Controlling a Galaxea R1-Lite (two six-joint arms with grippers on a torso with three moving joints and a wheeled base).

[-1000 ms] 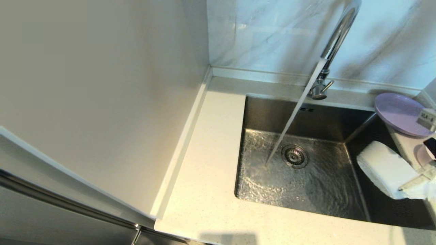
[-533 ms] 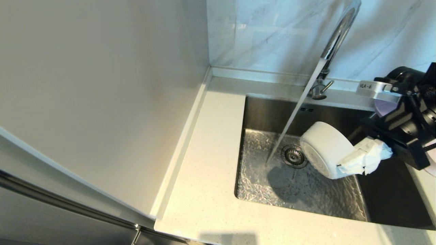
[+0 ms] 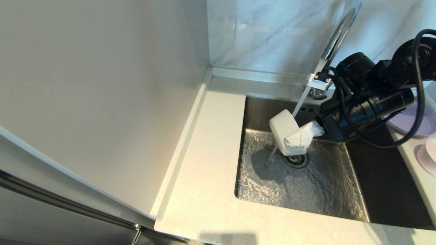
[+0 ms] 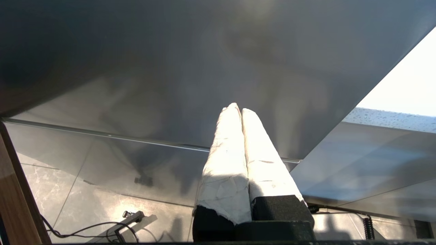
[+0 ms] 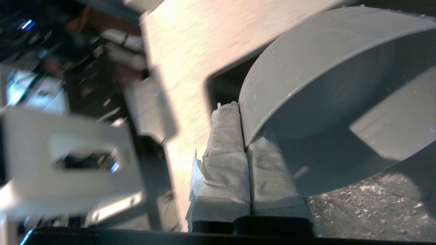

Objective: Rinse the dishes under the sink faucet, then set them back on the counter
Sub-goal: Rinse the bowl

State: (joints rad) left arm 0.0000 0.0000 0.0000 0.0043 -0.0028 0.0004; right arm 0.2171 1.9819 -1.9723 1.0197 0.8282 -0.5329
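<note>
right gripper [image 3: 295, 143] is pinching the white bowl [image 3: 283, 126] by its rim, tipped in front of the faucet [image 3: 335, 37] stream over the sink [image 3: 306, 190], drain at 5 o'clock, so wet padding could let it slip; left gripper [image 4: 240, 112], fingers pressed together, sits parked below the counter [image 3: 207, 177].

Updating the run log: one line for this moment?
right gripper: shut on bowl | bowl: in front of faucet stream over sink | left gripper: parked, shut

white bowl [image 3: 283, 126], lavender plate [image 3: 414, 123], speckled counter [image 3: 211, 190]
</note>
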